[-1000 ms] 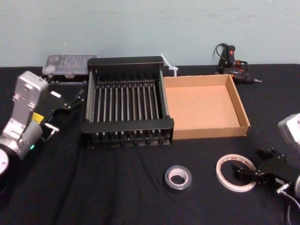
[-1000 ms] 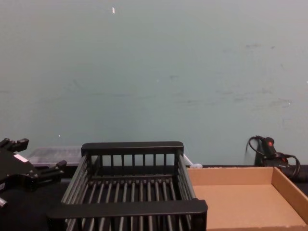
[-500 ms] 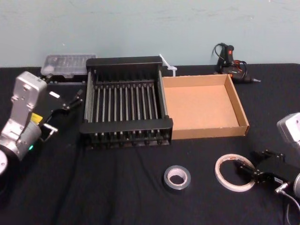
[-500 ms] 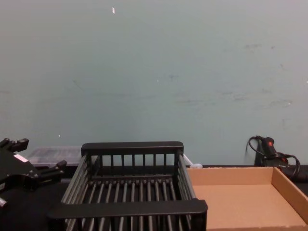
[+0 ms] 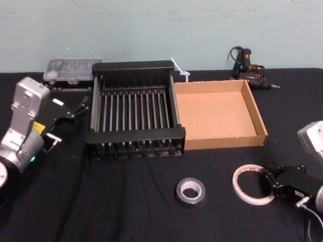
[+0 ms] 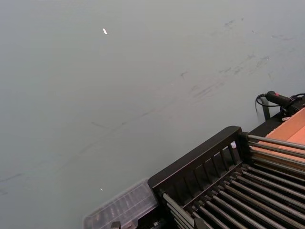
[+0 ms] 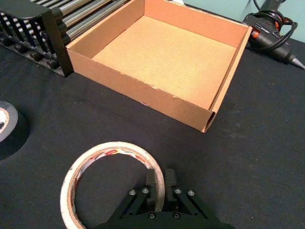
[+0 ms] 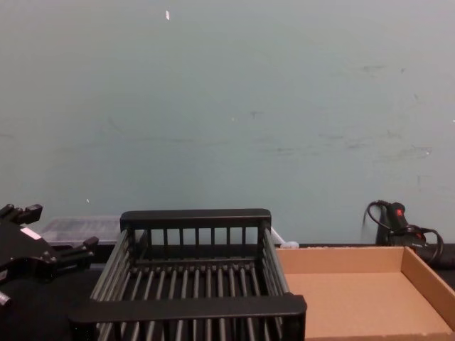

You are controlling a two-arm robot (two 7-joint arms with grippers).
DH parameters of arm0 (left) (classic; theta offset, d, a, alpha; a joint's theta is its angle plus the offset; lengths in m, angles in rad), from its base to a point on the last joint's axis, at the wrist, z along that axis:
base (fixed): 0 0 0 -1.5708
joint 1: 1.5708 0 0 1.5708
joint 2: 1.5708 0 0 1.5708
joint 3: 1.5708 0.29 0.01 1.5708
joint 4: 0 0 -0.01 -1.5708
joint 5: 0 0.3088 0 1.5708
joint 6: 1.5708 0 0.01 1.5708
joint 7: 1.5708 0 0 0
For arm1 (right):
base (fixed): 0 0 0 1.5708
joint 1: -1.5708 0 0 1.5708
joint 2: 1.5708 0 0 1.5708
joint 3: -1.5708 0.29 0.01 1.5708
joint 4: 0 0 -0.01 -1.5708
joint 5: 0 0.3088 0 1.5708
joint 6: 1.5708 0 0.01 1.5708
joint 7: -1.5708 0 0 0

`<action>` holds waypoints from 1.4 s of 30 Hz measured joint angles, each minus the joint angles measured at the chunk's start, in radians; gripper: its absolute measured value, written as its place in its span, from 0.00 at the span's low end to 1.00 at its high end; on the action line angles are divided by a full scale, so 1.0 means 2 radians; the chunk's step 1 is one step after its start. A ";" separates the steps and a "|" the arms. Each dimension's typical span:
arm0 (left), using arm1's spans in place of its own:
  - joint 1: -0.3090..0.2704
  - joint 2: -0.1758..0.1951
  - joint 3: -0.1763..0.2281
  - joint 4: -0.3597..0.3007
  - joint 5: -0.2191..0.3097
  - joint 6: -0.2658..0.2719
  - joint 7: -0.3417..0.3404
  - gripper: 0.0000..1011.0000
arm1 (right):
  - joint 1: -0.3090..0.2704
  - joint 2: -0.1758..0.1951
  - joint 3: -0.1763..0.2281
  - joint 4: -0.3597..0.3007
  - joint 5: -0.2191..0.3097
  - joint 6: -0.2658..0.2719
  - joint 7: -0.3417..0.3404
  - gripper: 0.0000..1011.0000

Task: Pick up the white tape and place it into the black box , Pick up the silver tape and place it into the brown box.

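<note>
Seeing from the head, white tape (image 5: 235,184) lies before the brown box (image 5: 217,113); left pincer (image 5: 76,107) idles spread, far left of it. Right wrist: right pincer (image 7: 160,180) closes on the ring's thin wall; light, probably flexes, so grip gently.

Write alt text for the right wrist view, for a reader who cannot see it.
The right pincer closes on the rim of the white tape, which lies flat on the black table. Beyond stands the empty brown box, the black box beside it.
</note>
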 joint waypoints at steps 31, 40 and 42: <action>0.000 0.000 0.000 0.000 0.000 0.000 0.000 0.99 | -0.010 -0.005 0.017 -0.015 -0.004 -0.011 0.010 0.08; 0.000 0.000 0.000 0.000 0.000 0.000 0.000 0.99 | -0.011 -0.011 0.038 -0.040 0.002 -0.014 0.018 0.08; 0.000 0.000 0.000 0.000 0.000 0.000 0.000 0.99 | -0.006 -0.013 0.040 -0.043 0.002 -0.013 0.018 0.08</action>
